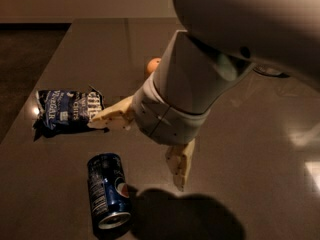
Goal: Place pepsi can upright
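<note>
Camera view showed the gripper [136,155], fingers [112,118] spread wide, empty; the pepsi can [107,191] lay sideways just below them. It looked light, rigid, slick; best grasped mid-body.

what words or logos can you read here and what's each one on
No words read clearly.
pepsi can, lying on its side: round red-white-blue logo, no letters; white small print too small to read.
chip bag: big white lettering, too blurred to read.
gripper, open, hovering between bag and can: no markings.

One hand [137,151] near one pepsi can [107,191], one bag [67,111], perhaps one orange [152,65].
</note>
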